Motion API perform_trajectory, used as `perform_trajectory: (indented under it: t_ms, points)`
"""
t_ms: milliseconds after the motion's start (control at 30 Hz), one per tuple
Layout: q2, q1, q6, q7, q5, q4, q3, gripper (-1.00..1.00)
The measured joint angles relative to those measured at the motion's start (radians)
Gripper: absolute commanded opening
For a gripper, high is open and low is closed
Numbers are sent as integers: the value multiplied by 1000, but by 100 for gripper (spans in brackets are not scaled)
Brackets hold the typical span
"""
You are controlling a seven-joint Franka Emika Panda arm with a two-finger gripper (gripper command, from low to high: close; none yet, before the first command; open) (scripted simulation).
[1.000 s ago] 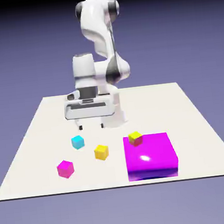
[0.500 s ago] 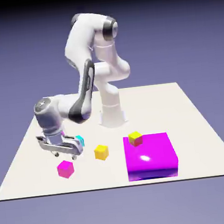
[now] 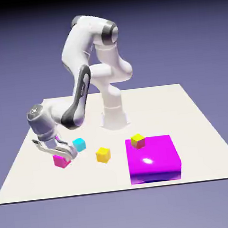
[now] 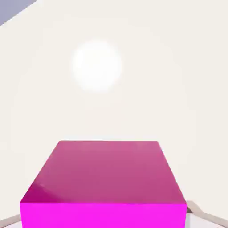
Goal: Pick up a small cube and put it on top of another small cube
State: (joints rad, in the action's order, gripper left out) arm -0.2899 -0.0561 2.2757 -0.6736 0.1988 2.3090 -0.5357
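A small magenta cube hangs just above the table at the exterior view's left, with my gripper shut on it. In the hand view the same magenta cube fills the lower half, and only slivers of my grey fingertips show at its bottom corners. A small cyan cube lies just to the right of the hand. A small yellow cube sits further right on the table. Another small yellow cube rests on the far left corner of the big magenta block.
The big magenta block stands at the front right of the white table. The arm's base column rises at the far middle. The hand view shows bare white table beyond the held cube.
The arm swung from the middle down to the left. Since half a second ago the magenta cube has left its table spot and risen slightly leftward within the fingers.
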Motion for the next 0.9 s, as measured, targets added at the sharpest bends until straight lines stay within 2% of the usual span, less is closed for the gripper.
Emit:
perform_trajectory:
  t_ms: [533, 767, 800, 900]
  points:
    - [561, -234, 57, -388, -327, 525, -16, -100]
    - [344, -235, 287, -254, -147, 565, 35, -100]
    - [313, -237, 321, -234, -120, 570, 41, 100]
    - [349, -240, 282, -257, -152, 564, 34, 100]
